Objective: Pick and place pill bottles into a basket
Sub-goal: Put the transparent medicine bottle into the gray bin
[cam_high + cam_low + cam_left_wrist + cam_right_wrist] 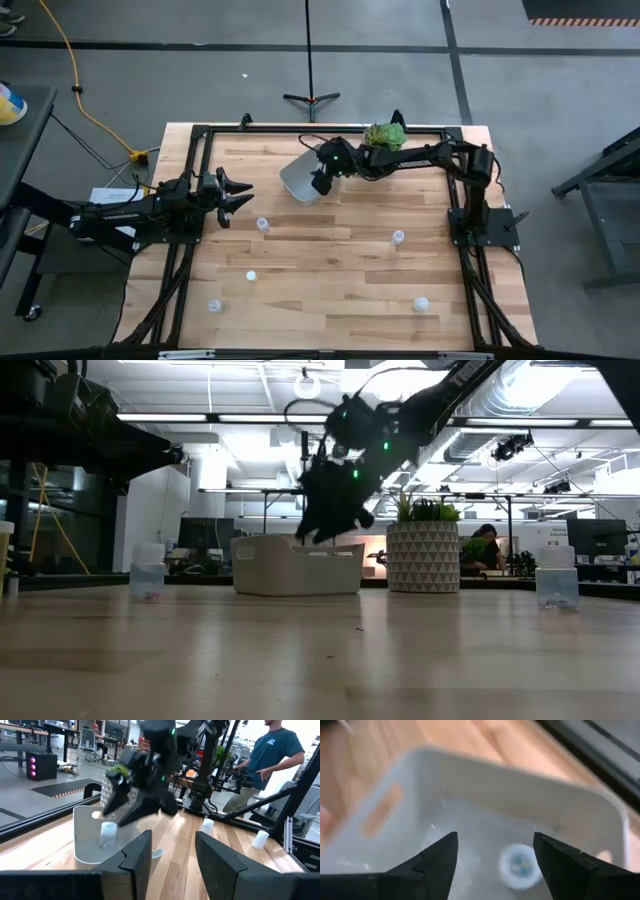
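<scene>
Across the bench [330, 290] lay the grey basket [298, 180] at the far edge, the right end effector [495, 855] above it with fingers spread, holding nothing. One pill bottle [521, 864] stood inside; five sat apart on the wood. They looked light, rigid, slick: best pinched across the body below the cap. The left end effector [243, 193] waited open nearby.

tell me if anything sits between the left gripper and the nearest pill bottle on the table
Nothing visible does. The left gripper is open, and bare wood separates it from the closest bottle. The basket lies off to the side.
</scene>
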Controlling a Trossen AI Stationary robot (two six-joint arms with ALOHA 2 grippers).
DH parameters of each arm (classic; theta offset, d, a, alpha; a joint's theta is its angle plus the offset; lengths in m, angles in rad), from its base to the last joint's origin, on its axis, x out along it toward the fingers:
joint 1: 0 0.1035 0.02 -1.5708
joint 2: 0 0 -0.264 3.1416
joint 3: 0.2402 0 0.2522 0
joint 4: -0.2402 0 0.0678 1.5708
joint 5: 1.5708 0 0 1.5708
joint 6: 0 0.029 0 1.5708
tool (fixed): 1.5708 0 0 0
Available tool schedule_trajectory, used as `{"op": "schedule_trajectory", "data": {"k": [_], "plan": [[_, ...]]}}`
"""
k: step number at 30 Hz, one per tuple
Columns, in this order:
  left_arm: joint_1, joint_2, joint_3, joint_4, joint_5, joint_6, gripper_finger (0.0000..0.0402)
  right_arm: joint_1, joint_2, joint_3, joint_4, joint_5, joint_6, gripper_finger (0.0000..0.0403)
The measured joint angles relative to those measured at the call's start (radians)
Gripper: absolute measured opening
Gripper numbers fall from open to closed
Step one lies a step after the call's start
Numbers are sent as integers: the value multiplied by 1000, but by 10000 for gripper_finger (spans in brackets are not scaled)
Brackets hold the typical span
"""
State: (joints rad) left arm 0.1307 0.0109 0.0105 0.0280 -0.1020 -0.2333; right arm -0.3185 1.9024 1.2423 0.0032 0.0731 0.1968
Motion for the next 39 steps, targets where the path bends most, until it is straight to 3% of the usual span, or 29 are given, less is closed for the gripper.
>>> {"op": "schedule_trajectory", "data": {"k": [5, 8, 17, 22, 25, 32, 39], "plan": [[0, 0, 0, 0, 2, 0, 184, 0, -140, 0, 5, -18, -5, 254], [0, 0, 0, 0, 3, 0, 184, 21, -252, 1, -108, -79, -90, 246], [0, 0, 0, 0, 2, 0, 184, 143, -493, 2, -682, -80, -167, 217], [0, 0, 0, 0, 2, 0, 184, 237, -523, 0, -1007, -168, -129, 215], [0, 0, 0, 0, -2, 0, 184, 298, -526, 0, -1136, -168, -80, 220], [0, 0, 0, 0, -5, 0, 184, 416, -524, -12, -1191, -89, 11, 229], [0, 0, 0, 0, -5, 0, 184, 489, -524, -162, -1121, -107, 92, 223]]}}
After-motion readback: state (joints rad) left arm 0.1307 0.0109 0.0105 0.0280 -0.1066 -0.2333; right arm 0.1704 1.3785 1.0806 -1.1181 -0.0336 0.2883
